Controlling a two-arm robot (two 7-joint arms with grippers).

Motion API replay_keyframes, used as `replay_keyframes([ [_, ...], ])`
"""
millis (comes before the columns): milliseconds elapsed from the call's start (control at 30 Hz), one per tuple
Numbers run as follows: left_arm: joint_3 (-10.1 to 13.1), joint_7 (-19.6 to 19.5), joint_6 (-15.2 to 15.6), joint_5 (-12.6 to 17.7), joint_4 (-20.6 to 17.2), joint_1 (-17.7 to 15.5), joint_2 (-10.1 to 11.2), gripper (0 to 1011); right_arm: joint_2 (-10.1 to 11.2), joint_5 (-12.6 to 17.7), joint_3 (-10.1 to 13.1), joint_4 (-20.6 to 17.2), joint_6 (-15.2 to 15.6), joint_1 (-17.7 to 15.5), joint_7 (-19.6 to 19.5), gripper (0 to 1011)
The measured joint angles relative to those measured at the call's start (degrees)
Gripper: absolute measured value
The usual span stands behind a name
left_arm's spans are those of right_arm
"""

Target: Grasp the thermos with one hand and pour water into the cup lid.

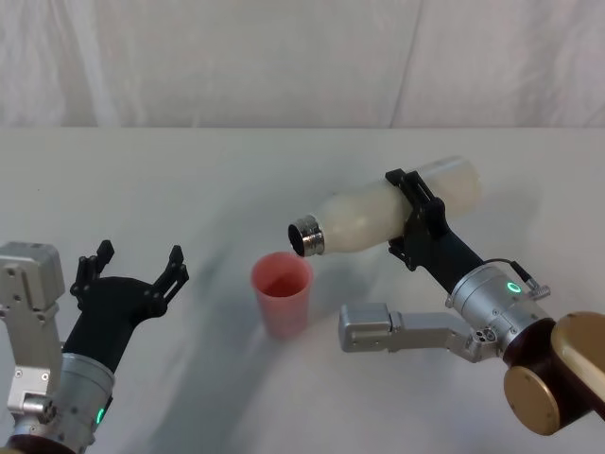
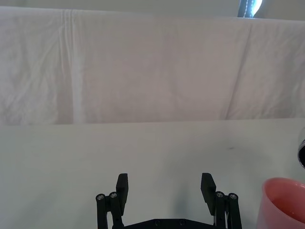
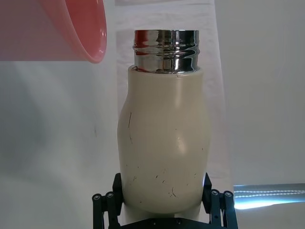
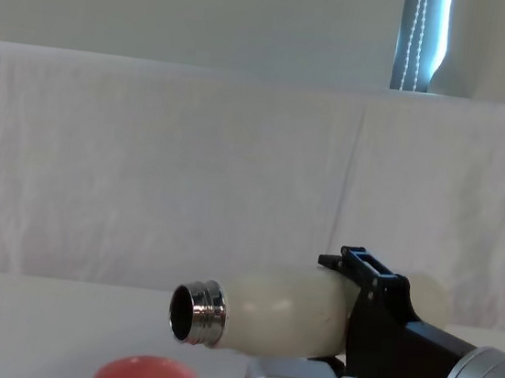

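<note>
Right gripper (image 1: 417,219) clamping tipped thermos (image 1: 378,216), neck over cup lid (image 1: 281,294)

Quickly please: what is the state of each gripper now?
Left gripper: open, empty.
Right gripper: closed on the thermos, tipped over the cup lid.

The right end effector (image 1: 416,219) is raised with fingers clamped, while the left end effector (image 1: 132,267) rests spread, low.
</note>
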Motion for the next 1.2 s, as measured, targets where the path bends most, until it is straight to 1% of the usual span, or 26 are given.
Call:
replay_keyframes([
  [733, 0.0, 0.0, 0.0, 0.0, 0.0, 0.0, 0.0, 1001, 1.21, -2.06, -1.06, -0.15, 0.72, 1.01, 0.0, 956],
  [1200, 0.0, 0.0, 0.0, 0.0, 0.0, 0.0, 0.0, 1001, 1.43, -2.31, -1.12, -0.52, 0.98, 1.1, 0.05, 956],
])
